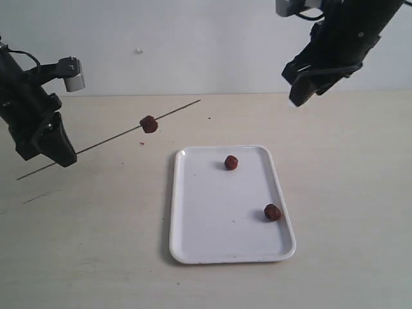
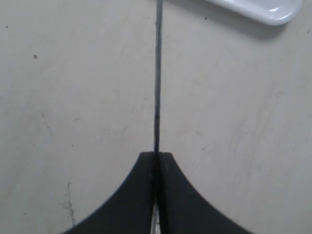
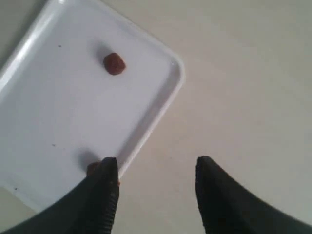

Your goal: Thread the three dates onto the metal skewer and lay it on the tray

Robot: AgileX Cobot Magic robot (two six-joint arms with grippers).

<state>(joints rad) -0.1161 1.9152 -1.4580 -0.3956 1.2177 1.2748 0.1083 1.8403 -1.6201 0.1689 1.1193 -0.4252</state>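
The thin metal skewer [image 1: 103,143] slants over the table, with one dark date [image 1: 149,124] threaded on it toward its far end. My left gripper [image 1: 64,156] is shut on the skewer near its low end. In the left wrist view the skewer [image 2: 157,73] runs straight out from the closed left gripper [image 2: 156,156]. Two loose dates [image 1: 231,162] [image 1: 272,212] lie on the white tray [image 1: 219,219]. My right gripper [image 1: 296,89] hangs high above the tray's far right, open and empty. The right wrist view shows one date [image 3: 114,64] on the tray [image 3: 58,112], the other date [image 3: 92,168] half hidden behind a finger of the right gripper [image 3: 156,165].
The pale wooden table [image 1: 347,167] runs back to a white wall. A corner of the tray [image 2: 263,12] shows in the left wrist view. A few small dark specks lie on the table near the skewer.
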